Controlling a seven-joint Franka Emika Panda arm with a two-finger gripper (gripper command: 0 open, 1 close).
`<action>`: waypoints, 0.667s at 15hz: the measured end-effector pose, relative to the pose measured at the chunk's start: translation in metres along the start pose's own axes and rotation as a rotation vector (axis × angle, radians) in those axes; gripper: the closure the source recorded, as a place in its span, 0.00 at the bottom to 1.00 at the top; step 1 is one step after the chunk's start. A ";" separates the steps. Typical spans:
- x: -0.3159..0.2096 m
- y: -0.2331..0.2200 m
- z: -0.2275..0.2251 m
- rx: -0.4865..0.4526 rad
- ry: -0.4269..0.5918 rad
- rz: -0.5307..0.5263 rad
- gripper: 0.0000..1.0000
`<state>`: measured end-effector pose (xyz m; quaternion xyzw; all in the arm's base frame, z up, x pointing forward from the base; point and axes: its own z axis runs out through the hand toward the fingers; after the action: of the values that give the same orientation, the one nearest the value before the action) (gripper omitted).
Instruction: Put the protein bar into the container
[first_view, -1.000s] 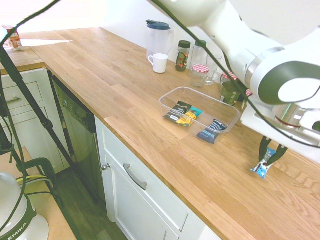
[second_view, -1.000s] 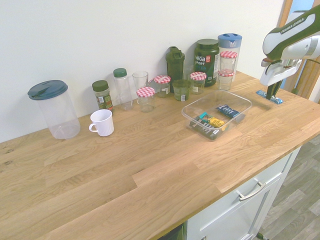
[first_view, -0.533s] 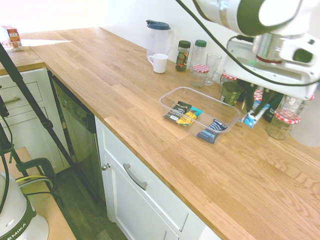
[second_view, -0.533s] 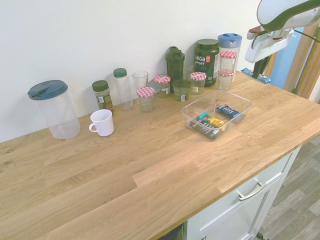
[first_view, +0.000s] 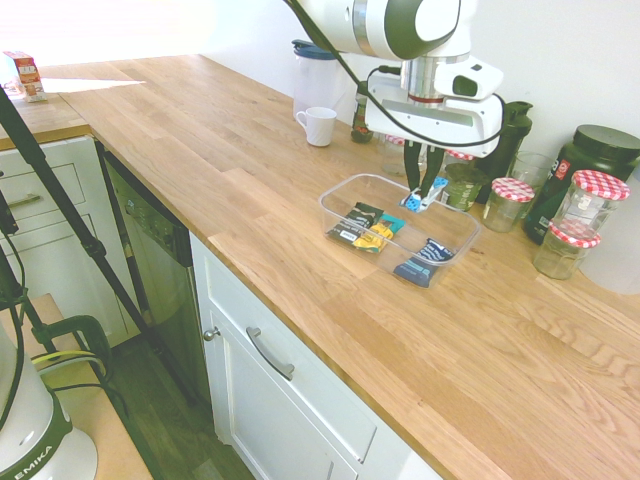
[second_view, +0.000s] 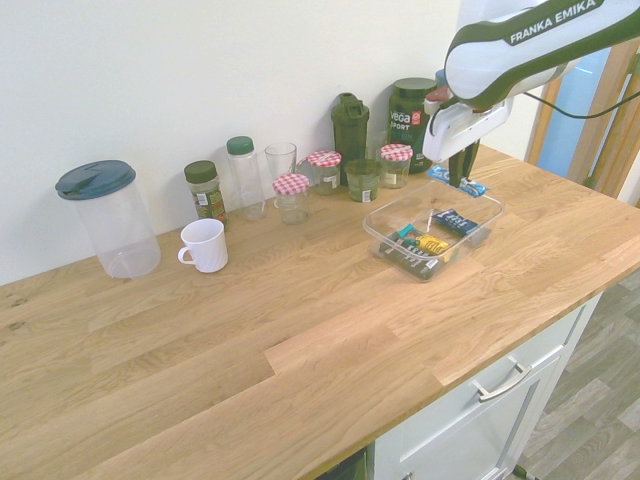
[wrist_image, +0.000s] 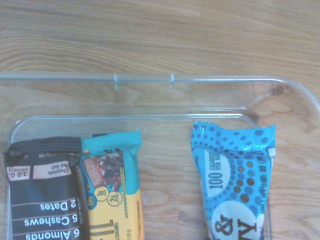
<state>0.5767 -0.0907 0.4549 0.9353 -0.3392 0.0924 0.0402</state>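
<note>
First exterior view: wooden counter (first_view: 200, 160) over white cabinets, white wall behind. Clear container (first_view: 340, 197) sits mid-counter with a black bar, a yellow-teal bar and a navy bar (first_view: 423, 262) inside. Behind the container: white mug (first_view: 319, 126), pitcher, spice bottles, jars with red-checked lids (first_view: 509, 200), dark tub. White arm comes down from the top, gripper (first_view: 422, 197) pointing almost straight down over the container's far side. Fingers pinched shut on the protein bar (first_view: 415, 201), which hangs tilted above the container, off the counter.

Second exterior view: same counter, arm entering from upper right. Gripper (second_view: 460, 181) hovers over the container's (second_view: 385, 238) rear edge, bar (second_view: 454, 181) clamped in the closed fingers, clear of the tub's contents. Mug (second_view: 204, 245) and pitcher (second_view: 108, 217) well apart from the container, along the wall.

Wrist view: container rim (wrist_image: 150, 78) over wood grain; black bar (wrist_image: 42, 192), yellow-teal bar (wrist_image: 115, 185), and the blue dotted protein bar (wrist_image: 237, 182) rising from the bottom edge.
</note>
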 end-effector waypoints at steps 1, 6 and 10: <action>0.000 -0.004 0.011 -0.007 -0.004 -0.002 1.00; 0.001 -0.012 0.056 -0.031 -0.031 -0.010 1.00; 0.003 -0.010 0.067 -0.042 -0.042 -0.006 0.00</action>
<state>0.5947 -0.0939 0.3901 0.9370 -0.3389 0.0656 0.0528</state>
